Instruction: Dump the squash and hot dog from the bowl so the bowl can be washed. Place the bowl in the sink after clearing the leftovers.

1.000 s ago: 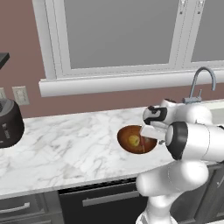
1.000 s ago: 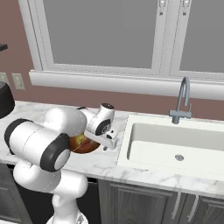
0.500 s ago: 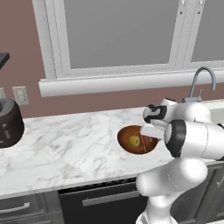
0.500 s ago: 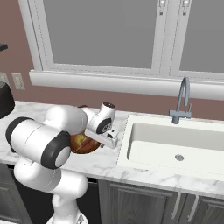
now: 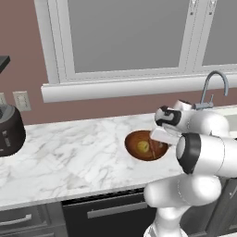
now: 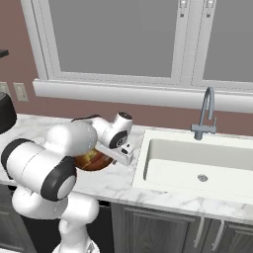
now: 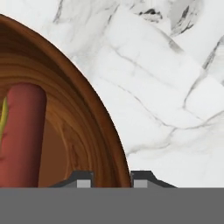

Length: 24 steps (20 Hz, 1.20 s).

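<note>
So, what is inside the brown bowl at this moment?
Inside the bowl lie the yellow squash and the reddish hot dog, side by side. The gripper is closed on the rim. The arm covers the bowl's right part, so that side of the inside cannot be seen.

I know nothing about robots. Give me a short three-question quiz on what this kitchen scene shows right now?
1. True or false: the bowl already sits in the sink.
2. Which foods lie in the bowl?
3. What is the gripper doing? A) hanging open over the sink B) shut on the bowl's rim C) holding the faucet

Key:
1. False. It is held just above the marble counter, left of the sink.
2. The yellow squash and the hot dog, both inside.
3. B. The hand view shows one fingertip on each side of the rim.
</note>
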{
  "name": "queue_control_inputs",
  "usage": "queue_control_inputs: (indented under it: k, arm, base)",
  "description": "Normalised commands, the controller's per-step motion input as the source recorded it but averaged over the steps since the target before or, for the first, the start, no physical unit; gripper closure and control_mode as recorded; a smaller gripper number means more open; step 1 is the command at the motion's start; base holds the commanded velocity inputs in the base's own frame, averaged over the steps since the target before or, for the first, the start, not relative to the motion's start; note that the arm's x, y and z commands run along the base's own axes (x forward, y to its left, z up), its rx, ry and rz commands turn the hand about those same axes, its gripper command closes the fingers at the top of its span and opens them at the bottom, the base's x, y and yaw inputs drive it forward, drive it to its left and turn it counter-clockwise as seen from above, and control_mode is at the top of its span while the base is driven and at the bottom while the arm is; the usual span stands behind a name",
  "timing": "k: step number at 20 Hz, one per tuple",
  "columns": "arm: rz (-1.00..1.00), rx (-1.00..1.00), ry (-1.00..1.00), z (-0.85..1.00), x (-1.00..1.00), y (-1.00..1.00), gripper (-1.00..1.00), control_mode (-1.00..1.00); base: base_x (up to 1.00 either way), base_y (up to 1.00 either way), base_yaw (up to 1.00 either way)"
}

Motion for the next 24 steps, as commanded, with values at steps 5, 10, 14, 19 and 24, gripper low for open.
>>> queue_control_inputs:
  k: [5, 10, 14, 19, 24]
  arm:
    - [-0.08, 0.08, -0.05, 0.46, -0.25, 0.00, 1.00, -1.00]
    - [-0.14, 0.12, 0.00, 0.61, -0.44, -0.14, 1.00, -1.00]
    - [-0.18, 0.11, 0.00, 0.71, -0.68, -0.21, 1.00, -1.00]
    - [-0.19, 0.05, 0.00, 0.51, -0.53, -0.08, 1.00, -1.00]
    - [-0.23, 0.00, 0.00, 0.39, -0.14, 0.10, 1.00, -1.00]
  base:
    - [0.00, 0.00, 0.00]
    - [0.00, 0.00, 0.00]
    - [0.00, 0.00, 0.00]
    - [0.00, 0.00, 0.00]
    - [0.00, 0.00, 0.00]
